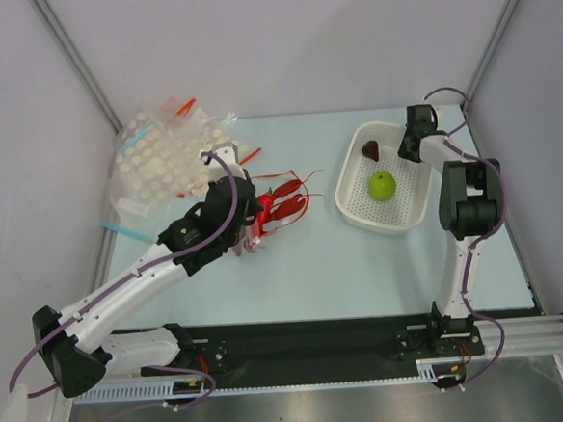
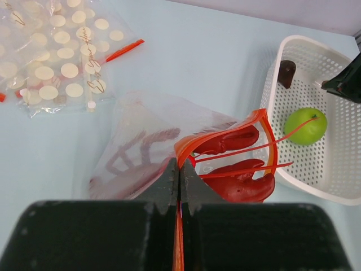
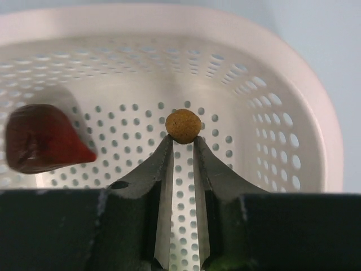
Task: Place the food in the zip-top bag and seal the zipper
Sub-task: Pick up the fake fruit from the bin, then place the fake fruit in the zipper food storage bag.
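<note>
The red lobster [image 1: 283, 206] lies partly inside the clear zip-top bag [image 2: 135, 141]. Its body shows through the plastic, and its claws [image 2: 242, 180] and antennae stick out of the open mouth. The red-orange zipper [image 2: 271, 141] loops around the claws. My left gripper [image 1: 251, 216] [image 2: 180, 166] is shut on the zipper strip at one end of the mouth. My right gripper [image 1: 411, 149] [image 3: 183, 141] hovers over the white basket [image 1: 358, 204], away from the bag. It pinches a small brown ball [image 3: 183, 126] at its fingertips.
The white perforated basket [image 2: 271, 84] [image 3: 304, 90] at the right holds a green round fruit [image 1: 382, 186] [image 2: 305, 125] and a dark red piece [image 1: 370, 150] [image 3: 42, 138]. Clear bags with cream dots [image 1: 157, 162] [image 2: 51, 51] are piled at the back left.
</note>
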`<action>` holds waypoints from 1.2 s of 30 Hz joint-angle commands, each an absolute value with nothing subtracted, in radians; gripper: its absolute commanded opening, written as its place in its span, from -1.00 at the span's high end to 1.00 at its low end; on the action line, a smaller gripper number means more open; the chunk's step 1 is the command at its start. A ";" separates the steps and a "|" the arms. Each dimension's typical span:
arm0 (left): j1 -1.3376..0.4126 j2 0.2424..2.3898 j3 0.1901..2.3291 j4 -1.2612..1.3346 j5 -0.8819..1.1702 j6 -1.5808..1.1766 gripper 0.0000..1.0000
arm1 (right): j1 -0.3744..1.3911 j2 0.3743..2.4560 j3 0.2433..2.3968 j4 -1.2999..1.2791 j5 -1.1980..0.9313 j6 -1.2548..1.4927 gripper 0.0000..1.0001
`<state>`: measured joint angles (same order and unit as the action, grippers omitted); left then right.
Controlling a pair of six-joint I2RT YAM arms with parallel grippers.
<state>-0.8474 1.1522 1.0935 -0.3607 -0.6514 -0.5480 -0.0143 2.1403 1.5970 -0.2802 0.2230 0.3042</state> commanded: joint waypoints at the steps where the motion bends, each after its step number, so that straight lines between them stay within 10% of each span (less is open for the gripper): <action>1: -0.841 1.144 1.118 -0.318 -0.669 -0.534 0.99 | -0.003 2.045 1.591 -0.178 0.258 0.278 0.58; 12: -0.841 1.143 1.117 -0.316 -0.667 -0.534 0.99 | -0.003 1.971 1.533 -0.128 0.239 0.285 0.63; 36: -0.841 1.150 1.126 -0.316 -0.640 -0.534 0.99 | 0.688 1.094 1.012 -0.084 0.302 0.288 0.66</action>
